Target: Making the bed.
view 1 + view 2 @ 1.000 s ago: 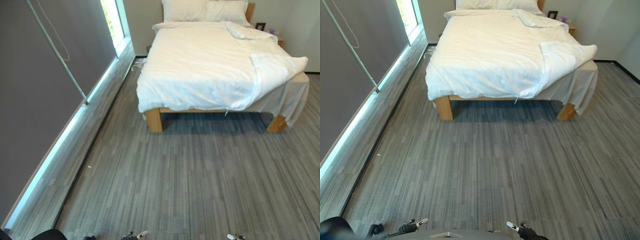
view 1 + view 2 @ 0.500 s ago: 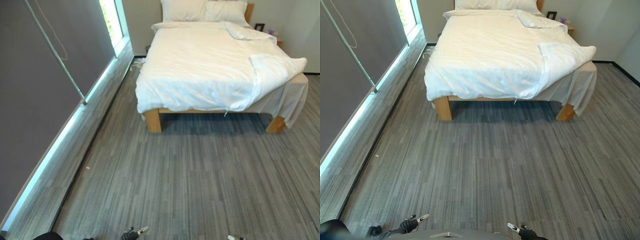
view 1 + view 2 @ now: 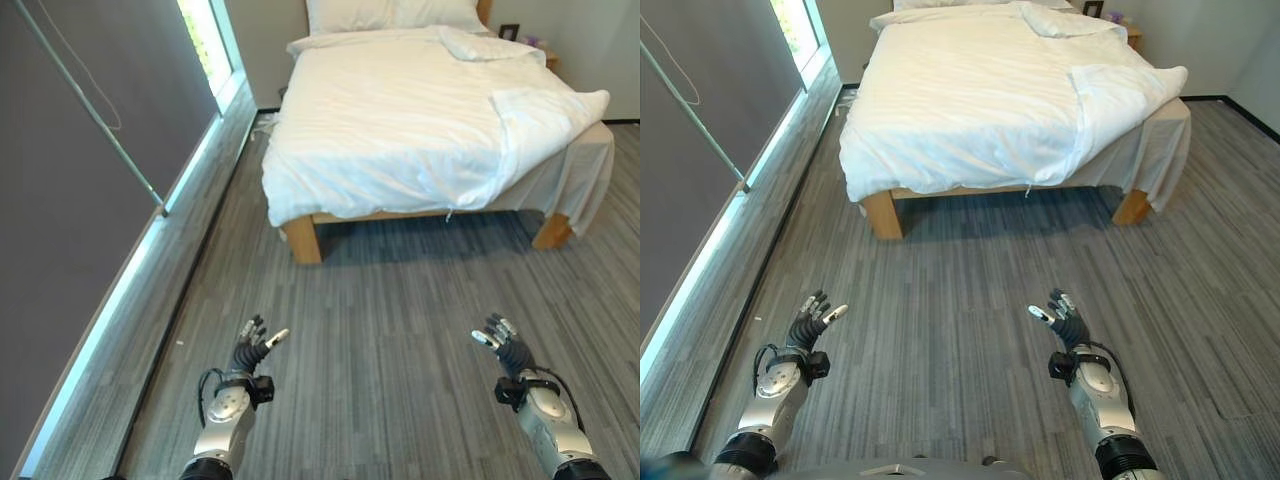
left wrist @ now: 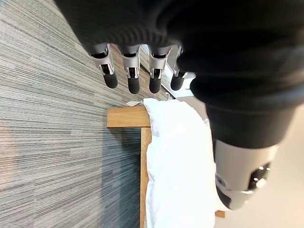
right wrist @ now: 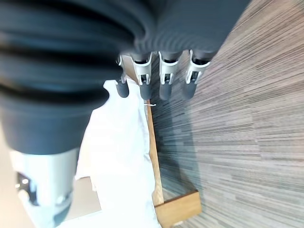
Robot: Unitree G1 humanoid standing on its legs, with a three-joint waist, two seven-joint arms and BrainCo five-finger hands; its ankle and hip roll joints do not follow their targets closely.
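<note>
Here the grey window blind [image 3: 70, 180] runs down the left side, with a strip of bright window [image 3: 205, 35] at its far end. The left hand [image 3: 250, 352] is held up over the grey striped floor [image 3: 380, 300], fingers straight and spread, holding nothing. Well ahead of it stands the bed [image 3: 420, 120], its wooden leg [image 3: 303, 238] at the near left corner. A white duvet [image 3: 400, 115] covers the mattress and hangs over the foot end, but its near right corner [image 3: 545, 115] is folded back on itself, leaving a beige sheet [image 3: 575, 185] draped bare at that corner. Pillows [image 3: 395, 14] lie at the head. The right hand [image 3: 505, 345] hovers over the floor too, well apart from the bed, fingers straight and empty.
</note>
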